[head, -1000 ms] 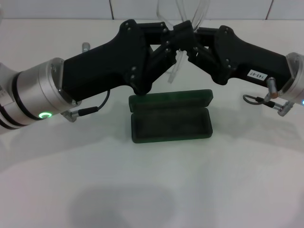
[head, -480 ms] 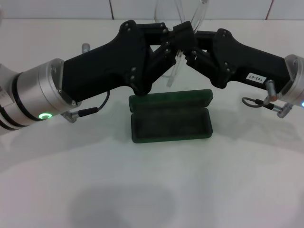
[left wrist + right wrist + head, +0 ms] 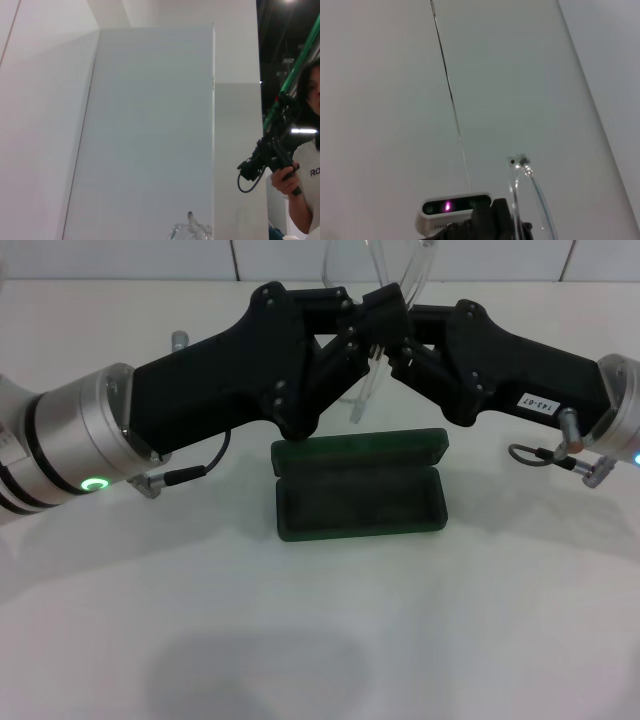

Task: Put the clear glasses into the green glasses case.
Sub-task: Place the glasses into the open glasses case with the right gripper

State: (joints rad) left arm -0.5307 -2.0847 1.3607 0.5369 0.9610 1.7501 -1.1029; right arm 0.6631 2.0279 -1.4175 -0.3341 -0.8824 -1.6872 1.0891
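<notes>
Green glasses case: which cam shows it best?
Head view. The green glasses case lies open on the table, lid and lining fully visible below both grippers. The left wrist and right wrist views point upward and show none of it.

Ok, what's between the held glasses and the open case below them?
Nothing but air and bare table. In the head view the clear glasses hang from the left gripper and right gripper, behind and above the open green glasses case.
</notes>
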